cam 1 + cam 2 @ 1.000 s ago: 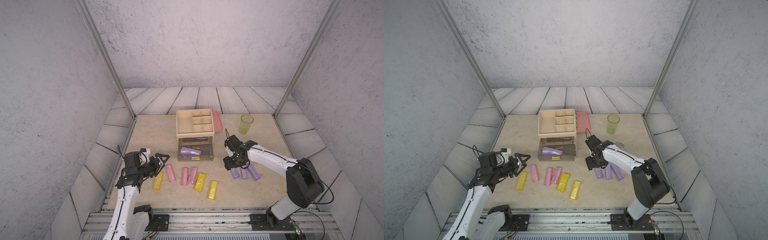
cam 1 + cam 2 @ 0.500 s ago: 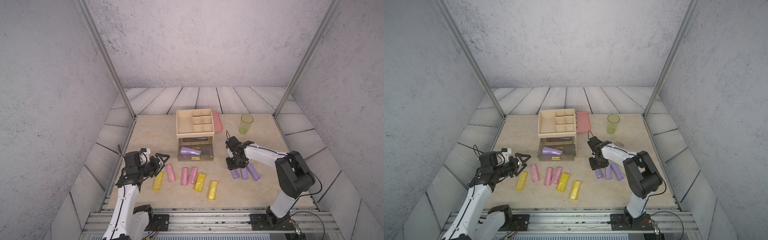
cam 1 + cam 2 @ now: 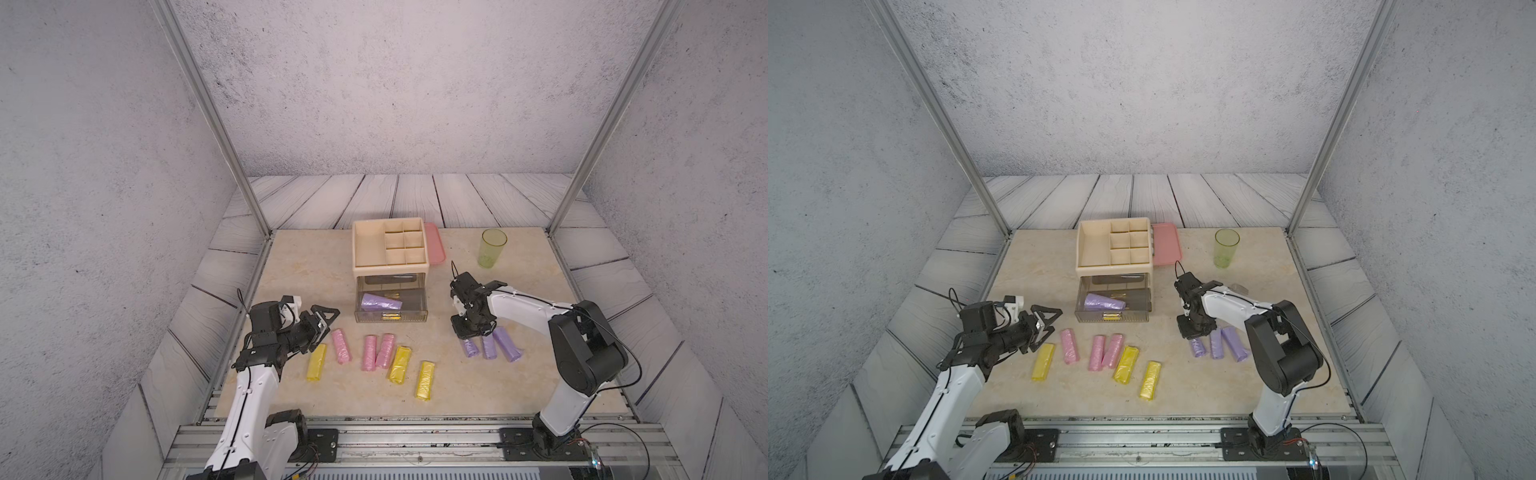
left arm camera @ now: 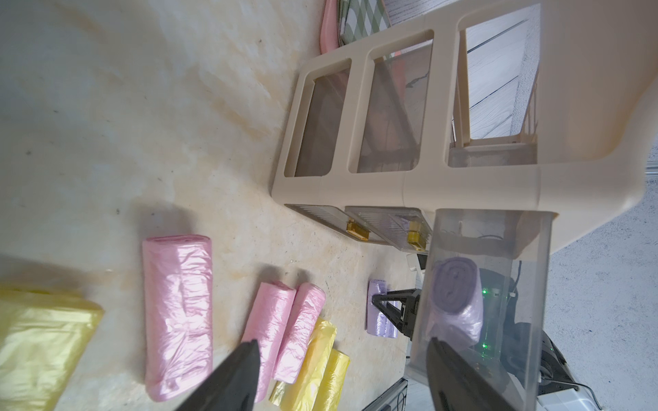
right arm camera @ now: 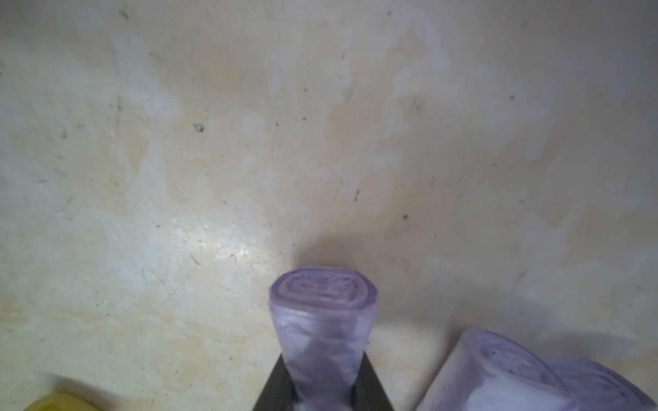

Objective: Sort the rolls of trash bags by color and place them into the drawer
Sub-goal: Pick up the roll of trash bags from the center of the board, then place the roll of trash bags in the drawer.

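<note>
- The beige tabletop (image 3: 457, 395) is seen across the lower middle of both top views.
- The cream organizer (image 3: 370, 245) is set at centre frame. Its smoky drawer (image 3: 390, 319) is pulled out toward the bottom edge, and one stowed purple roll (image 3: 380, 302) is already laid inside.
- The left gripper (image 3: 327, 322) is held at lower left with jaws spread wide and nothing between them. A yellow roll (image 3: 316, 361) and a pink roll (image 3: 340, 346) are found just below it, untouched.
- The right gripper (image 3: 471, 332) is pointed down, right of the drawer, onto the upper end of the pinched purple roll (image 5: 322, 320).
- In the right wrist view that roll is caught squarely between the two fingers (image 5: 276, 391). It is squeezed narrow where they press, and its spiral end is shown poking past the tips. It still rests on the tabletop.
- A neighbouring purple roll (image 3: 489, 347) and an outer purple roll (image 3: 508, 345) are lined up just beside it, to the right.
- Two paired pink rolls (image 3: 369, 352) are pressed side by side at lower centre.
</note>
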Available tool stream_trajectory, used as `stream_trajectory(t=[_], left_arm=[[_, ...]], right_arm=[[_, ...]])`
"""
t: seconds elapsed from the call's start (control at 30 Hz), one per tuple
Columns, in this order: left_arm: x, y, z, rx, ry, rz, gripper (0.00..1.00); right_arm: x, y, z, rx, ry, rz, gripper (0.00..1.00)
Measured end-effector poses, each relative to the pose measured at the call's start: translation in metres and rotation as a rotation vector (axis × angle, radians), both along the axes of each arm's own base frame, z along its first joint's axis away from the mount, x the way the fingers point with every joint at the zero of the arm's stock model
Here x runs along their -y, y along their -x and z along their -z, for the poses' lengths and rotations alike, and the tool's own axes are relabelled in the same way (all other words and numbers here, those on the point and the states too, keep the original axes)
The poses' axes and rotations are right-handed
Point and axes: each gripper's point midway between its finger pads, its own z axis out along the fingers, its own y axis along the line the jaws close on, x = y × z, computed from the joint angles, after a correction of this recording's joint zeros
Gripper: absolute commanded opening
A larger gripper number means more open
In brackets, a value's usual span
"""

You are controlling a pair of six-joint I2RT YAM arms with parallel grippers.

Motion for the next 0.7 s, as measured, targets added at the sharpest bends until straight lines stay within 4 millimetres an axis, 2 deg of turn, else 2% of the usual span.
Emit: stream_trajectory(t=[0.1, 0.2, 0.3, 0.37, 0.47, 0.5, 0.53, 0.6, 0.7], left_arm=[[0.000, -0.003, -0.004, 0.004, 0.007, 0.004, 0.79], [0.001, -0.010, -0.013, 0.024, 0.022, 0.009, 0.79], [0.001, -0.020, -0.026, 0.049, 0.035, 0.011, 0.79], [0.000, -0.029, -0.037, 0.078, 0.040, 0.010, 0.79], [0.000, -0.039, -0.047, 0.106, 0.058, 0.005, 0.79], [0.000, -0.042, -0.048, 0.107, 0.066, 0.004, 0.79], [0.000, -0.044, -0.048, 0.107, 0.071, 0.001, 0.78], [0.000, -0.047, -0.048, 0.099, 0.084, -0.003, 0.79], [0.000, -0.047, -0.050, 0.103, 0.092, -0.003, 0.79]], right_arm=[[0.000, -0.003, -0.011, 0.014, 0.005, -0.005, 0.14], [-0.001, -0.016, -0.048, 0.107, -0.008, -0.015, 0.15], [-0.008, -0.040, -0.118, 0.296, -0.072, -0.032, 0.17], [-0.015, -0.055, -0.178, 0.450, -0.133, -0.053, 0.19], [-0.026, -0.068, -0.256, 0.644, -0.223, -0.103, 0.20], [-0.030, -0.070, -0.275, 0.689, -0.249, -0.126, 0.20], [-0.036, -0.071, -0.293, 0.730, -0.275, -0.159, 0.19], [-0.048, -0.073, -0.317, 0.784, -0.300, -0.233, 0.17], [-0.081, -0.074, -0.331, 0.822, -0.304, -0.386, 0.17]])
